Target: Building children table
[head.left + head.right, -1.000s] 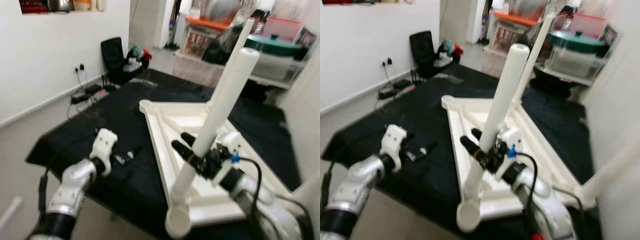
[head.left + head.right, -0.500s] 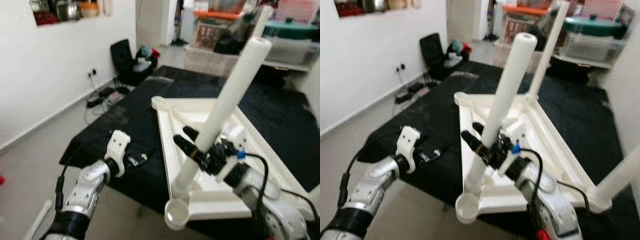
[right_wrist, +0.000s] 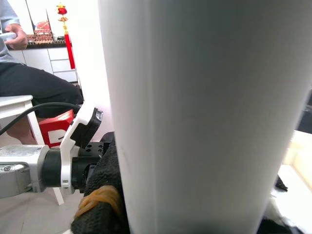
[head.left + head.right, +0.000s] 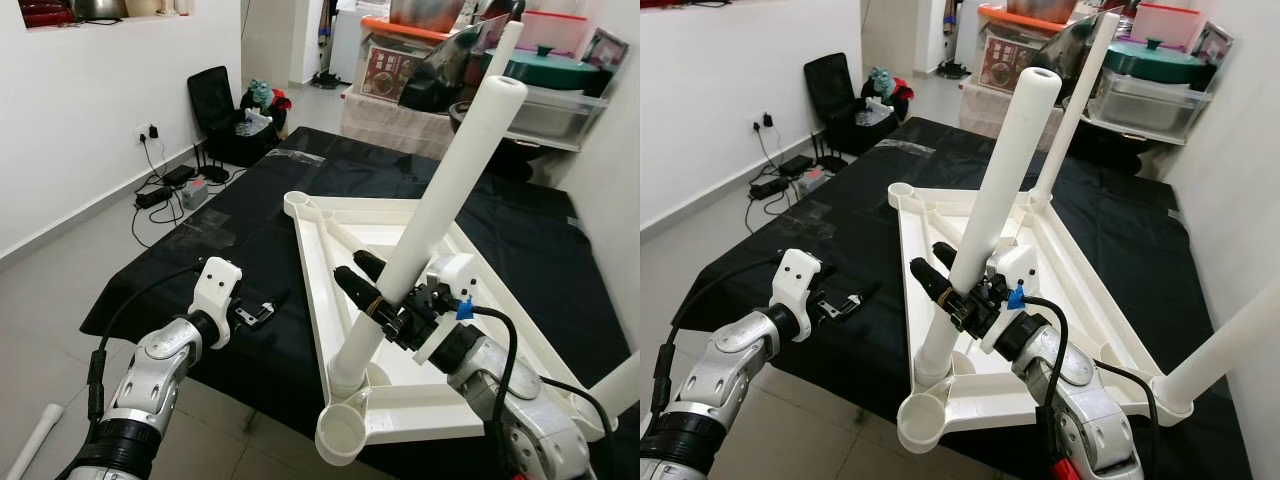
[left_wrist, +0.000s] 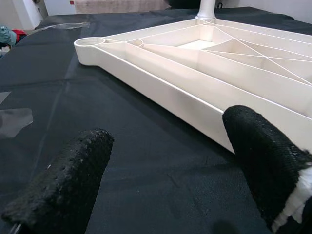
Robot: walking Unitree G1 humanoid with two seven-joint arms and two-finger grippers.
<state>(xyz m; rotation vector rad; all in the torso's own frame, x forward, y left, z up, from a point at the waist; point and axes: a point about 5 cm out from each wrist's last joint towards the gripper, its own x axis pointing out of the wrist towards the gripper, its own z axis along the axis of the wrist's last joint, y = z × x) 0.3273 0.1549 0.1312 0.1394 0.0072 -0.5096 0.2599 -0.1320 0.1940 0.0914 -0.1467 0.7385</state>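
Since a second ago our head camera has steadied and the blur is gone, while our hold on the leg looks unchanged: the right gripper (image 4: 372, 291) still has its black fingers (image 4: 930, 279) closed around the lower part of the white table leg (image 4: 440, 205). That leg stands tilted, its foot held free near the front corner of the upturned white tabletop (image 4: 330, 260), its open top leaning away toward the far side of the room. Just ahead of that foot, the corner socket (image 4: 338, 433) nearest us is open and round. A second leg (image 4: 1073, 100) rises from the far corner, and a third (image 4: 1218, 352) slants up from the corner on our right.

The tabletop lies underside up on a surface covered in black cloth (image 4: 210, 260). Our left gripper (image 5: 161, 170) hovers low over that cloth just beside the tabletop's long edge, its two fingers (image 5: 68, 180) spread apart and holding nothing.

Beyond the surface we see a black chair (image 4: 222, 115) against the white wall, cables and a power strip (image 4: 160, 195) on the floor, and storage bins (image 4: 1150, 95) on a shelf. A seated person (image 3: 29, 83) shows in the right wrist view.
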